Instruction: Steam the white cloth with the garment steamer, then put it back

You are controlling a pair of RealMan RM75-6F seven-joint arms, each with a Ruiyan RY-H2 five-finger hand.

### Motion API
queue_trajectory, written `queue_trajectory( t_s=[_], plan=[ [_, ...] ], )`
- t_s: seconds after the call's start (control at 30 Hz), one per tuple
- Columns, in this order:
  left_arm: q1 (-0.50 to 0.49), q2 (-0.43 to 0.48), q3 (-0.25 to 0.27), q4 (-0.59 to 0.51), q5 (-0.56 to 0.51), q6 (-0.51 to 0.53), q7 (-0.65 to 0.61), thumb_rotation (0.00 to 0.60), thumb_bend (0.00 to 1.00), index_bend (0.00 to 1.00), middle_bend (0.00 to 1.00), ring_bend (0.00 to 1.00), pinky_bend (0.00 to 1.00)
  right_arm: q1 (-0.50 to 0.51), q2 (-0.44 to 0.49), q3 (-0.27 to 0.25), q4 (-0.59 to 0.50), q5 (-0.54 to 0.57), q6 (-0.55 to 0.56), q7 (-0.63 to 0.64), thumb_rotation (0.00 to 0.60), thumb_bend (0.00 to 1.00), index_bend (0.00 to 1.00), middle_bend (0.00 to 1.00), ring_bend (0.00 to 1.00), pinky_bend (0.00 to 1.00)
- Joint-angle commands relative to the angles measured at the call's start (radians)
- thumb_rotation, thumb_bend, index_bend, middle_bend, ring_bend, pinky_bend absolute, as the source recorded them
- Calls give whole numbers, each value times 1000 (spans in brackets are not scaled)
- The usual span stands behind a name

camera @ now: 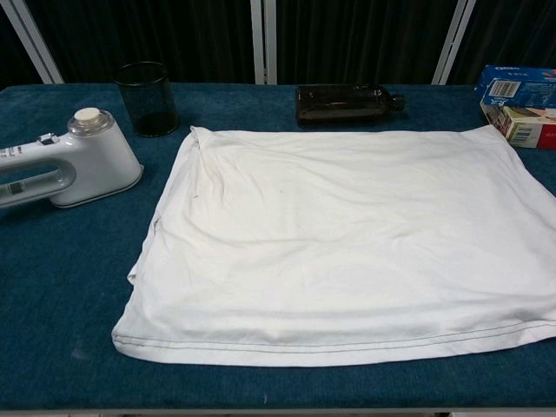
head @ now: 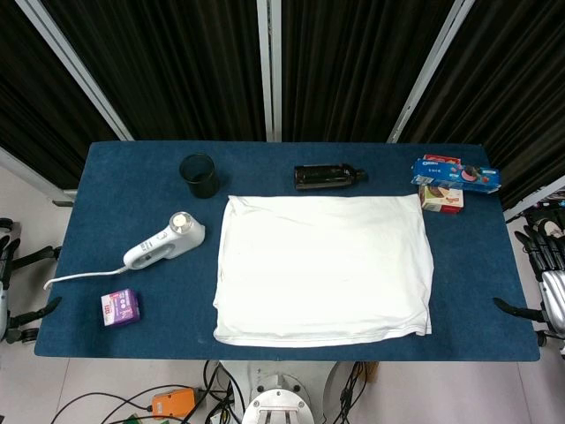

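The white cloth (head: 322,269) (camera: 347,234) lies spread flat over the middle of the blue table (head: 124,194). To its left the white garment steamer (head: 165,242) (camera: 69,165) stands on its flat base on the table, head toward the cloth, with no hand on it. My left hand (head: 7,256) shows only at the left edge of the head view, beyond the table's side, fingers apart and empty. Off the table's right side is my right hand (head: 549,287), also spread and empty. Neither hand appears in the chest view.
A black cup (head: 199,174) (camera: 148,97) stands behind the steamer. A dark bottle (head: 327,177) (camera: 347,102) lies behind the cloth. Cookie boxes (head: 455,174) (camera: 517,87) sit at the back right. A small purple box (head: 121,306) and the steamer's cord (head: 84,276) lie at the front left.
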Motion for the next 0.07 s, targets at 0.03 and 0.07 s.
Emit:
queue_trajectory(
  t_s=[0.03, 0.07],
  plan=[
    [51, -24, 21, 33, 41, 29, -1, 500, 0, 8, 1, 0, 0, -9, -6, -4, -7, -12, 3, -12, 600, 0, 0, 0, 0, 0],
    [57, -25, 21, 37, 46, 25, -3, 501, 0, 13, 1, 0, 0, -9, -8, -5, -9, -15, 0, -16, 600, 0, 0, 0, 0, 0]
  ],
)
